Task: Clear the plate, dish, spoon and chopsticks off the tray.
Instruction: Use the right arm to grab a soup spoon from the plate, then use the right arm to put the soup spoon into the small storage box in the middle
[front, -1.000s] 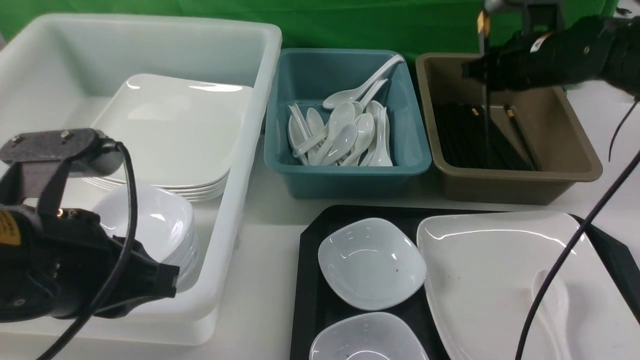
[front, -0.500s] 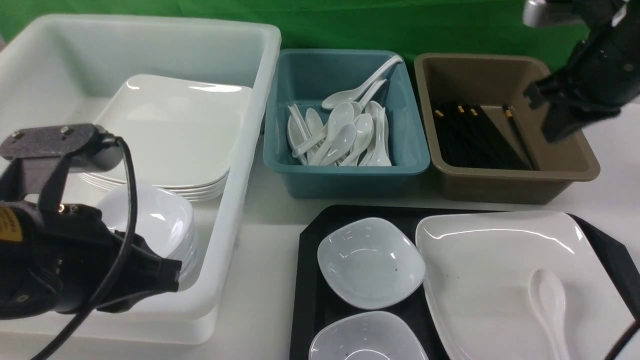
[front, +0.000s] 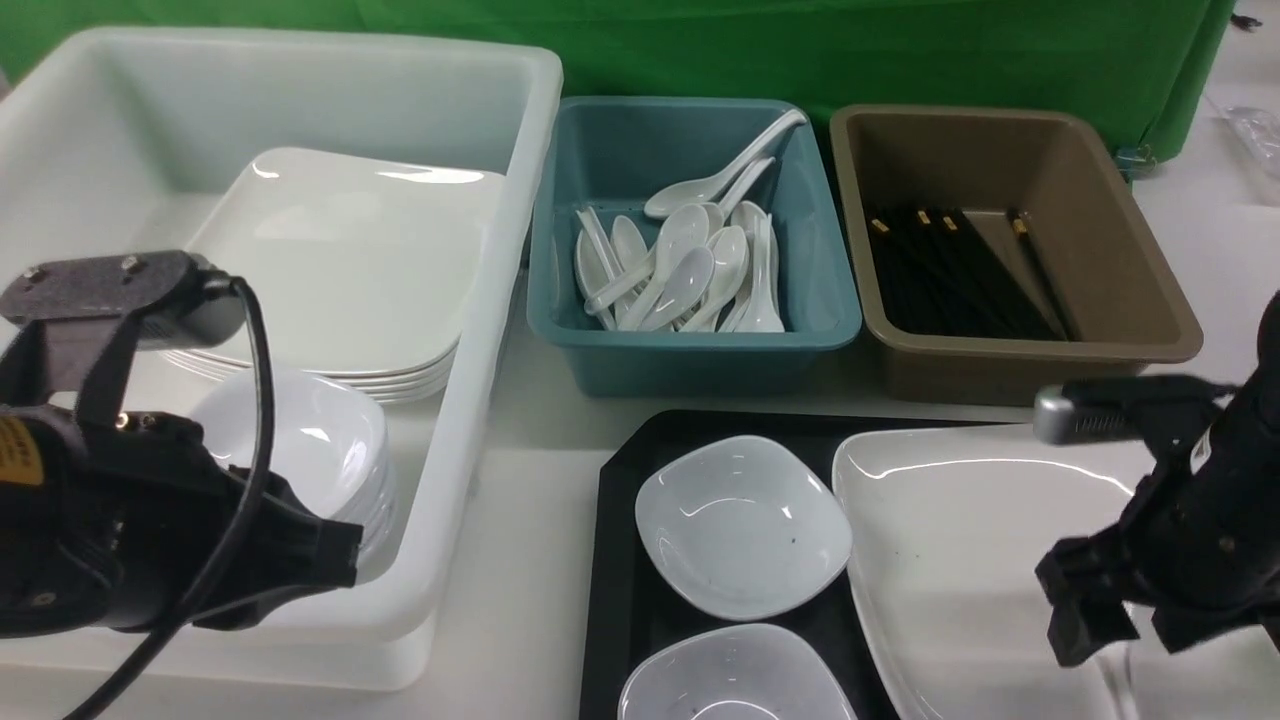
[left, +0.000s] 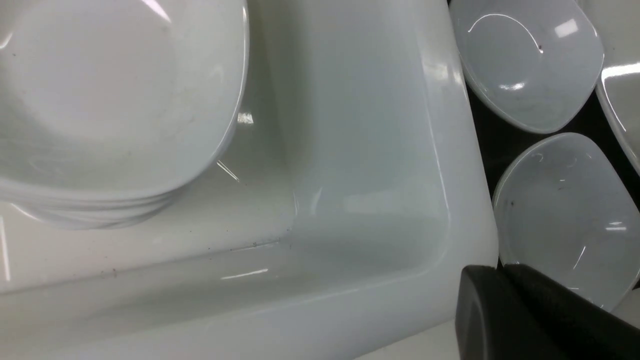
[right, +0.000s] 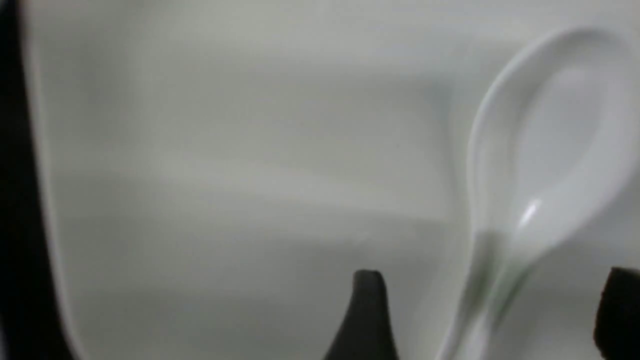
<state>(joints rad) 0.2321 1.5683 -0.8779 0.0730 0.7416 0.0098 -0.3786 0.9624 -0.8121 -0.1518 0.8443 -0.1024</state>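
On the right half of the big black rectangular plastic tray (front: 618, 560): the large glossy white rounded-square plate (front: 960, 540), with the white plastic soup spoon (right: 545, 150) lying in it. Low over the plate hangs the right claw (front: 1125, 625), jaws spread wide and straddling the spoon's handle. Wrist view shows a gap on both sides, so nothing is gripped. From the front, the spoon is mostly hidden behind that claw.

Tray's left half: two small deep white dishes, far one (front: 745, 525) and near one (front: 735, 675), upright, just beside each other.

Behind the tray, the black chopsticks with gold bands (front: 950, 270) lie in the brown plastic bin (front: 1000, 375). Next to it, the teal plastic bin (front: 700, 360) holds a pile of white spoons (front: 690, 270).

Over the near right corner of the big white plastic tub (front: 480, 330), the left claw (left: 505, 305) hovers clenched and empty. The tub holds a stack of white square plates (front: 350, 260) and a stack of white bowls (front: 300, 450). Everything sits on the white table (front: 530, 500).
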